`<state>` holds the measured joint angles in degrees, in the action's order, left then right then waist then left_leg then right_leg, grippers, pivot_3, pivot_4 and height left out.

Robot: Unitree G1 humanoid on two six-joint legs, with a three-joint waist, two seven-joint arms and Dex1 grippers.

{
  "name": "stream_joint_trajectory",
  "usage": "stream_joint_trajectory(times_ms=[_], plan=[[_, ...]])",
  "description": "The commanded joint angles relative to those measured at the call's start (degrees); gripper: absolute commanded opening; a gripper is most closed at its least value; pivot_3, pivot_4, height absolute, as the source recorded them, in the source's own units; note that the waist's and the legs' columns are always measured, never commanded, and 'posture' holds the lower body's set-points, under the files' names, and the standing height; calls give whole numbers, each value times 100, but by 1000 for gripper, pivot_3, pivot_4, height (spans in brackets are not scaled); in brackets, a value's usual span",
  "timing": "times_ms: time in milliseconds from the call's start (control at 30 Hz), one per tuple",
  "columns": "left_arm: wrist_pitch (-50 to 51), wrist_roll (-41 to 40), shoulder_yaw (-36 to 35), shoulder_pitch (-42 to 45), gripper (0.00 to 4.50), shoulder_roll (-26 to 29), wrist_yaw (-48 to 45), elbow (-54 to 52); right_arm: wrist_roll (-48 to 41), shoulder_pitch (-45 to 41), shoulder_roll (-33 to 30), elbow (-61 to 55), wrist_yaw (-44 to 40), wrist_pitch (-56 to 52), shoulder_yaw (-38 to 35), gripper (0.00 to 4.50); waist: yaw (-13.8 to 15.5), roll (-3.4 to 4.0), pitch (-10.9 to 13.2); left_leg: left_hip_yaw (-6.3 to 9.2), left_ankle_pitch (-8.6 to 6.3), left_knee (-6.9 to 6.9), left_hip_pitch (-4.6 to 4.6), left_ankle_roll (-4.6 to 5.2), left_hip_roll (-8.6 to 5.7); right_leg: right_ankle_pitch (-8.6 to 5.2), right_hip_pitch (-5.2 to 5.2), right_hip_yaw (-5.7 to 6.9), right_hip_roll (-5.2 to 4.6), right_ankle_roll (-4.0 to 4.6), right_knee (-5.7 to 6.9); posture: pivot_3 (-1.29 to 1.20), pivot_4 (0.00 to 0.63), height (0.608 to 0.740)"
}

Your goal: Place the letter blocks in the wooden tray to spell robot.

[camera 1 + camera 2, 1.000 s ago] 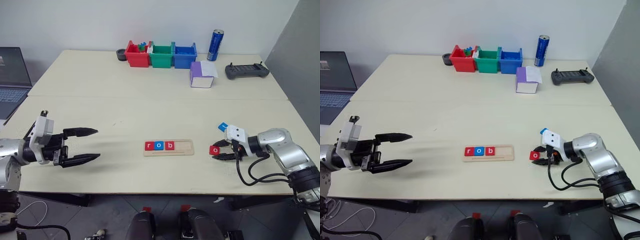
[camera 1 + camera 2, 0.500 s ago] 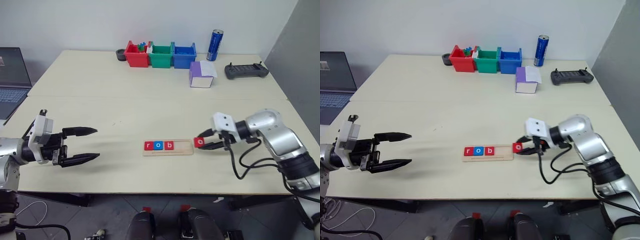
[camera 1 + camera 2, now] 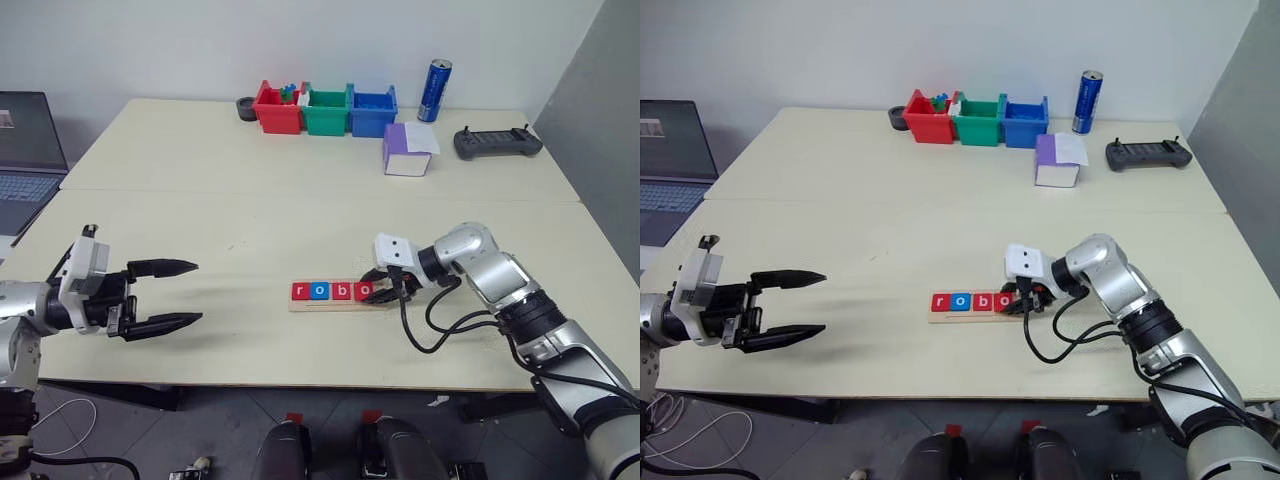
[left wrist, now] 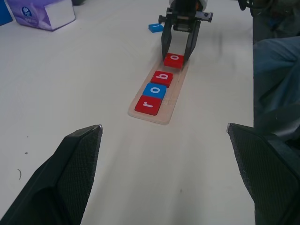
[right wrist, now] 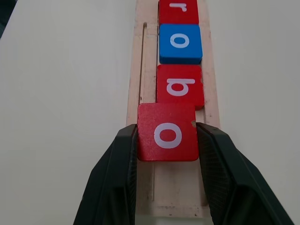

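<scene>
Meanwhile, on the cream table (image 3: 250, 215), right fingers (image 5: 117, 178) clamp a red o block (image 5: 168, 133); left fingers (image 3: 160, 267) apart.

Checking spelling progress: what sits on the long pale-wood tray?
On the pale-wood tray: red r, blue o, red b, and red o gripped by the right gripper.

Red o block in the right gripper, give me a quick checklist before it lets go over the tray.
1. Grip: right gripper shut on the red o block, one finger on each side: ok.
2. Over the wooden tray, next to the b block: ok.
3. Squared with the row: shifted sideways toward the groove, overlapping the b block's corner: not ok.
4. Seated flat in the tray: cannot tell.
5. r, o, b already in order: ok.
6. Left gripper open and well away: ok.
</scene>
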<state>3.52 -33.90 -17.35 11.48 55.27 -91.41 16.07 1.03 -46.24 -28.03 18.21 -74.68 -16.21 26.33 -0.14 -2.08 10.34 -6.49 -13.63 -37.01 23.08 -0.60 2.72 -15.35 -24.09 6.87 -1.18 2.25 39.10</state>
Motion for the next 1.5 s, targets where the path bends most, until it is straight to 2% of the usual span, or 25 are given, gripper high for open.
stream_joint_trajectory(times_ms=[33,333,1200,1433,1467,1500], plan=[[74,-133,-237,-20,4500,-9,77,-219,87,-221,136,119,49,117,4,1457,-1,0,0,0,0,0,0,0,0,0,0,0,0,0,0,0,150,740],[190,-135,-327,-71,4500,-9,91,-287,228,-397,367,829,37,371,-46,1457,-19,0,0,0,1,0,-2,-1,1,1,2,-1,0,1,1,0,150,740],[255,-100,-373,-33,4500,2,90,-304,304,-604,661,1016,39,323,-71,1457,-27,0,0,0,1,0,-4,-1,2,1,2,-1,0,2,5,0,150,740],[230,-69,-340,50,4500,1,60,-224,-99,-645,641,643,-199,-144,-332,3901,-28,0,0,0,1,0,-4,-1,1,1,2,-1,0,2,5,0,150,740],[227,-60,-327,71,4500,-2,57,-210,-261,-687,654,554,-164,-347,-512,4178,-28,0,0,0,1,0,-4,-1,2,1,2,-1,0,2,5,0,150,740],[223,-57,-323,80,4500,-6,54,-204,-411,-708,651,443,-104,-544,-691,4178,-28,0,0,0,1,0,-4,-1,2,2,2,-1,0,2,5,0,150,740]])
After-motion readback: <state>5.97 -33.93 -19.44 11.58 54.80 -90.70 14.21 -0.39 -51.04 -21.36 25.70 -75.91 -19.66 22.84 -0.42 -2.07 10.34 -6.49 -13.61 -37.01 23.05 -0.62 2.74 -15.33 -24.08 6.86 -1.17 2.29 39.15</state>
